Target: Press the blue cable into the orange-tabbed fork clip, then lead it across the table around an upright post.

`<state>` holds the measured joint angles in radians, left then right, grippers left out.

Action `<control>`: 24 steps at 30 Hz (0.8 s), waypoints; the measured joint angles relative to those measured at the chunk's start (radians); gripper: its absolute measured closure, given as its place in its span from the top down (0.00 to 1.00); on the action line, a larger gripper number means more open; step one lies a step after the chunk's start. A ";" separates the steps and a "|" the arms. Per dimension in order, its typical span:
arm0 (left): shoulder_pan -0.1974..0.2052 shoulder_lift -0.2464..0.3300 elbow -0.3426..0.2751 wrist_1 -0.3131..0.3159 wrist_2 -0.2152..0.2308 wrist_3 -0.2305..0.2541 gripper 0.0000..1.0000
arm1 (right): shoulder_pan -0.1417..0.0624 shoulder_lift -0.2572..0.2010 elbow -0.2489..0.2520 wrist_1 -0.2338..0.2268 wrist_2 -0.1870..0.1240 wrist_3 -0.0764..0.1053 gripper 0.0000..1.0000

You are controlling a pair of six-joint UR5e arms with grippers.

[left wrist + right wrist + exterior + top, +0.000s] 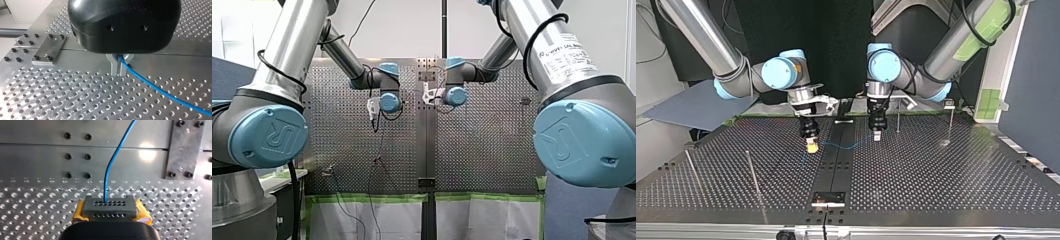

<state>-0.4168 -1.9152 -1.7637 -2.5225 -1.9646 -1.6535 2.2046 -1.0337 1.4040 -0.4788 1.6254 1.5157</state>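
The thin blue cable sags just above the perforated table between my two grippers. My left gripper, at the top view's right of centre, points straight down. In the left wrist view its metal fingers are shut on the blue cable, which trails away over the holes. My right gripper, with yellow pads, hangs at the left of the centre strip. In the right wrist view its grey fingertips pinch the blue cable. A small clip-like fixture stands far right; its colour is unclear.
Thin upright posts rise from the table: one just beside my left gripper, one and another at the top view's left. A bolted metal plate sits on the centre strip near the table's edge.
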 joint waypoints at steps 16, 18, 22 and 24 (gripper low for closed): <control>-0.023 0.014 0.056 -0.059 -0.016 -0.001 0.02 | -0.011 -0.052 0.000 -0.003 -0.005 0.003 0.00; -0.024 0.025 0.061 -0.061 -0.020 -0.004 0.02 | -0.011 -0.055 -0.001 -0.003 -0.005 0.003 0.00; -0.026 0.041 0.080 -0.083 -0.023 -0.010 0.02 | -0.013 -0.061 -0.001 -0.003 -0.005 0.003 0.00; -0.027 0.047 0.091 -0.098 -0.024 -0.010 0.02 | -0.013 -0.066 -0.001 -0.003 -0.005 0.004 0.00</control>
<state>-0.4439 -1.8683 -1.6723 -2.6202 -1.9882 -1.6636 2.1916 -1.0992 1.4030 -0.4819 1.6201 1.5195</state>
